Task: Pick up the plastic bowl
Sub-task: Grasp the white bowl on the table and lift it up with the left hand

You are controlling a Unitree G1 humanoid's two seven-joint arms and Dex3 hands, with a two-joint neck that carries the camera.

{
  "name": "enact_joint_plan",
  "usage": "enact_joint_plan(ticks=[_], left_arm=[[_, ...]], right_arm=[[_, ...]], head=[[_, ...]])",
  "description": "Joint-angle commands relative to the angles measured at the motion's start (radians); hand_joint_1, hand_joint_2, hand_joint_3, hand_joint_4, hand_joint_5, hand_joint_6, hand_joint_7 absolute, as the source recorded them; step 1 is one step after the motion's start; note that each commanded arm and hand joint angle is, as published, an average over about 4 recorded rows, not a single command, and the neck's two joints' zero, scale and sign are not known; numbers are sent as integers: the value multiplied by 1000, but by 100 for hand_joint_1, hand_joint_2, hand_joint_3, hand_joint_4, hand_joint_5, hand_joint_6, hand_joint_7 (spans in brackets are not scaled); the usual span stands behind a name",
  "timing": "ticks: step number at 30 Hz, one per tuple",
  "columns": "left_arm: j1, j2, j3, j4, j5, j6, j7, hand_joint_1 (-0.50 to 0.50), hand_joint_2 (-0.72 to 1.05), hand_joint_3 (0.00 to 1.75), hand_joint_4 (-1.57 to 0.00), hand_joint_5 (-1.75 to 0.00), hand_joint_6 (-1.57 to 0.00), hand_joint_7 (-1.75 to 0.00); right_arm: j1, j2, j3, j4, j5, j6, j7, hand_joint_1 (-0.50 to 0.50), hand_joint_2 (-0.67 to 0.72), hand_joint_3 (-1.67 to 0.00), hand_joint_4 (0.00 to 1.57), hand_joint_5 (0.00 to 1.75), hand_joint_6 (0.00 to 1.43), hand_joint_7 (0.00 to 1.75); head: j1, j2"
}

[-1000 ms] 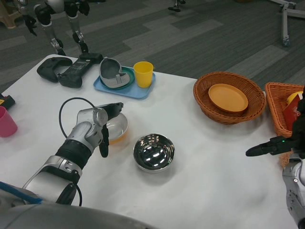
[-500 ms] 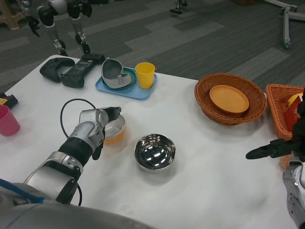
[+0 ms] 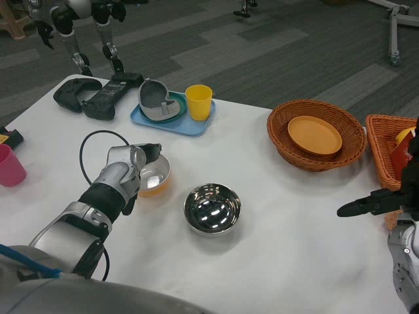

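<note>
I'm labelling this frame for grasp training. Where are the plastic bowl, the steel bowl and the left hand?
plastic bowl (image 3: 157, 178): head view, on its inner wall right of the hand.
steel bowl (image 3: 212, 209): head view, on the shiny inside.
left hand (image 3: 134, 169): head view, on the hand's middle at the plastic bowl's rim.
</note>
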Motion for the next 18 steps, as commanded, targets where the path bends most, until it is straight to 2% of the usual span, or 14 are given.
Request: enact_joint_plan(ticks=[1, 10, 15, 18], left_arm=[[-4, 15, -3, -27, 4, 12, -14, -50, -55, 0, 0, 0, 0, 0], [0, 28, -10, -100, -11, 37, -24, -50, -55, 0, 0, 0, 0, 0], [-15, 36, -15, -95, -12, 44, -24, -50, -55, 0, 0, -10, 0, 0], [-32, 39, -14, -68, -12, 44, -22, -50, -55, 0, 0, -10, 0, 0]], right_arm=[[7, -12, 1, 1, 6, -14, -1, -46, 72, 0, 0, 0, 0, 0], [6, -12, 2, 7, 8, -14, -2, -46, 72, 0, 0, 0, 0, 0], [5, -12, 2, 10, 8, -14, -1, -46, 72, 0, 0, 0, 0, 0], [4, -12, 2, 11, 8, -14, -2, -46, 72, 0, 0, 0, 0, 0]], head=[[3, -2], [8, -3], [14, -5], [15, -6]])
